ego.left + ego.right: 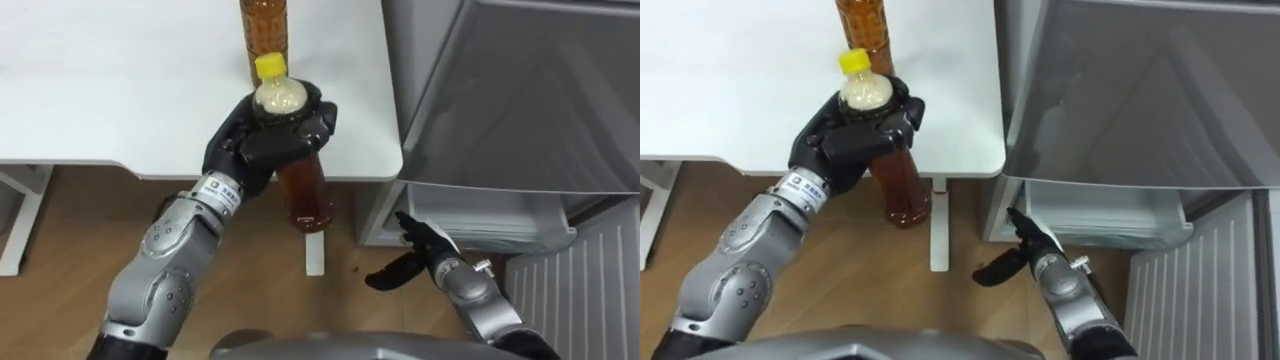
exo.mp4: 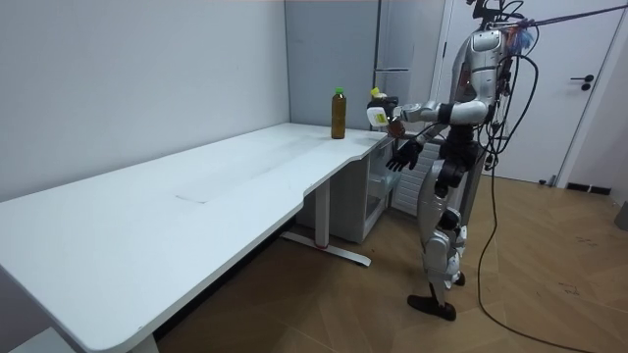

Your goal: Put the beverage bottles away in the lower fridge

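Left eye view shows the left hand's fingers (image 1: 300, 130) curled tight round the shoulder of a yellow-capped tea bottle (image 1: 305, 192), with the thumb closing from the other side. The cap and neck stand up out of the left hand (image 1: 262, 138), and the amber body hangs below it, upright or nearly so. The bottle is clear of the white table (image 1: 120, 90), just past its front edge, with bare floor beneath. A second tea bottle (image 1: 264, 25) stands on the table just behind the knuckles.

The right hand (image 1: 425, 250) sits low and empty, with fingers spread and relaxed. It lies between the held bottle and the lower fridge compartment (image 1: 480, 212), which appears open, its ribbed door (image 1: 575, 295) swung out at the robot's right. The grey fridge (image 1: 520, 90) rises above it.

- **Slipping:** the hold is high on the bottle, so most of its weight hangs under the fingers. A jolt on the way down could slide it through and drop it onto the floor.
- **Knocking the second bottle:** a backward drift of the wrist could topple it.
- **Clipping on the way in:** the bottle's base could strike the table edge, the idle right hand or the compartment's front lip.
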Controlling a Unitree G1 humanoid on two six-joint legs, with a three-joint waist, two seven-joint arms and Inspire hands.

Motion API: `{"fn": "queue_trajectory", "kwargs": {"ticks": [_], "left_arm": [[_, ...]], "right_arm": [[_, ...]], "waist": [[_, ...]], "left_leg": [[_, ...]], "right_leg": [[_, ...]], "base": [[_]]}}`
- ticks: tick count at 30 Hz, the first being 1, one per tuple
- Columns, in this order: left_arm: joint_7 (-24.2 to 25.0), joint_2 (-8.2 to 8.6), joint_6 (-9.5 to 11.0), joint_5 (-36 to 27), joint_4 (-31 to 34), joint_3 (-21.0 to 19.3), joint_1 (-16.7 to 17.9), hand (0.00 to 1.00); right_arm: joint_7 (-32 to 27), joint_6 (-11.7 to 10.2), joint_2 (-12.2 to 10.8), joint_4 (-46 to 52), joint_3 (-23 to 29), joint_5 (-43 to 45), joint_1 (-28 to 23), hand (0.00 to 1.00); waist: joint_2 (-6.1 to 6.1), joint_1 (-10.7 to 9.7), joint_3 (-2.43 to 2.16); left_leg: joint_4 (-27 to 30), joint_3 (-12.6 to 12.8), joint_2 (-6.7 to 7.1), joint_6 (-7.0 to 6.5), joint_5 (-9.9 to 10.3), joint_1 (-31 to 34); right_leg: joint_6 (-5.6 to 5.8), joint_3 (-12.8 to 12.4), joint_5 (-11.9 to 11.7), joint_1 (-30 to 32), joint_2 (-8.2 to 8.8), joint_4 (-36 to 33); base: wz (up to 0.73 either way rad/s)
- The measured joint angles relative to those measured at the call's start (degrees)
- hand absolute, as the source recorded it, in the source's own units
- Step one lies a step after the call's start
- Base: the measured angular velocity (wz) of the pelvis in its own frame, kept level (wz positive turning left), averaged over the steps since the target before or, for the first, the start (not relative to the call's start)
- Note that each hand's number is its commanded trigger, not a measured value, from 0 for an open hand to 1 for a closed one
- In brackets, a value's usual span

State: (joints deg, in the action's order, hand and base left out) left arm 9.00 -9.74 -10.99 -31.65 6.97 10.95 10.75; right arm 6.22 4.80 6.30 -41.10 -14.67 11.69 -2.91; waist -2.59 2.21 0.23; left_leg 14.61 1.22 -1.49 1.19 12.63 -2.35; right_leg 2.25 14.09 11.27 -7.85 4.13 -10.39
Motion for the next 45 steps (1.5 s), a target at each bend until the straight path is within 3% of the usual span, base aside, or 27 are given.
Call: {"fn": "queue_trajectory", "kwargs": {"ticks": [3,11,18,21,28,35,45], "left_arm": [[0.4,-0.04,0.0,1.3,-0.3,-0.6,1.6,1.0],[3.9,-0.05,0.5,7.6,-0.3,-3.0,1.7,1.0],[5.0,0.01,3.2,9.1,-0.3,-3.6,1.8,1.0],[5.0,-0.01,3.9,13.2,-0.3,-4.1,1.8,1.0],[5.2,0.09,4.7,15.9,-0.3,-4.1,1.8,1.0],[5.2,0.05,4.8,15.9,-0.5,-3.5,1.8,1.0],[5.7,-0.26,5.0,16.1,-3.9,2.0,2.1,1.0]], "right_arm": [[3.5,0.1,0.1,3.2,-0.1,-0.3,-1.0,0.0],[16.0,0.2,0.9,9.3,-0.4,-1.5,-1.5,0.0],[25.8,0.2,1.7,15.4,-0.4,-7.2,-4.8,0.0],[28.6,0.1,2.2,17.1,-0.4,-9.1,-5.4,0.0],[35.0,0.1,2.8,18.4,-0.3,-11.2,-5.4,0.0],[38.2,0.1,2.8,20.8,-0.4,-17.4,-5.4,0.0],[38.6,0.1,2.2,22.5,-2.1,-26.9,-5.2,0.0]], "waist": [[-0.27,0.1,-0.09],[-0.88,1.7,-0.02],[-2.09,3.1,0.63],[-2.31,3.1,0.61],[-2.35,3.0,0.57],[-2.0,2.8,0.76],[-1.58,2.3,0.78]], "left_leg": [[0.4,0.0,-0.12,-0.01,0.0,1.5],[1.1,0.1,-0.2,-0.01,0.0,1.8],[1.1,0.3,-0.31,-0.02,0.0,1.8],[1.1,0.3,-0.37,-0.06,0.1,2.0],[1.2,0.4,-0.45,-0.05,0.1,2.0],[0.9,0.4,-0.45,-0.05,0.1,2.1],[2.0,0.0,-0.41,-0.05,0.1,2.1]], "right_leg": [[-0.04,0.2,0.0,1.5,0.01,-0.6],[-0.07,0.3,0.0,1.9,0.09,-1.4],[-0.09,0.2,-0.1,1.9,0.05,-1.5],[-0.16,0.2,-0.1,2.1,0.01,-1.5],[-0.19,0.2,-0.1,2.0,-0.05,-1.4],[-0.19,0.2,-0.1,2.0,-0.05,-1.4],[-0.23,0.5,-0.2,1.5,-0.05,-1.4]], "base": [[0.0],[0.0],[0.0],[0.0],[0.0],[0.0],[0.0]]}}
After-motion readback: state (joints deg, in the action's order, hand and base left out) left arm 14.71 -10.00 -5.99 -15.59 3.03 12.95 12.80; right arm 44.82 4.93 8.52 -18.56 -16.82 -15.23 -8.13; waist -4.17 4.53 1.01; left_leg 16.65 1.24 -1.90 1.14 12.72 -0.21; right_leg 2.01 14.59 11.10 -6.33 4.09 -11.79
